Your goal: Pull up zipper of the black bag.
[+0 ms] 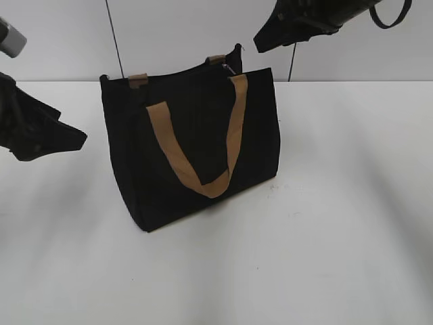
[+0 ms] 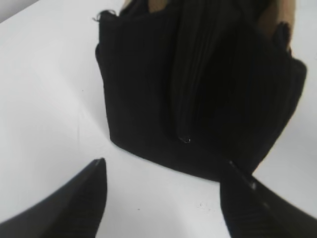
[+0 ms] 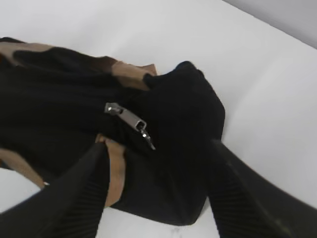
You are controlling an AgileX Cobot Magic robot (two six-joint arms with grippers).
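The black bag (image 1: pixel 196 145) stands upright on the white table, with a tan loop handle (image 1: pixel 203 149) hanging down its front. Its silvery zipper slider and pull (image 3: pixel 130 120) sit at the bag's right end, seen from above in the right wrist view; in the exterior view the zipper pull (image 1: pixel 229 70) shows as a small glint at the rim. My right gripper (image 3: pixel 156 151) is open and empty, hovering above that end of the bag (image 3: pixel 163 148). My left gripper (image 2: pixel 166 166) is open and empty, low over the table just left of the bag's end (image 2: pixel 198 99).
The white table (image 1: pixel 325 237) runs around the bag on all sides. A pale wall stands behind it, with a thin dark cable (image 1: pixel 114 37) hanging down. The second tan handle (image 1: pixel 139 78) shows at the bag's back rim.
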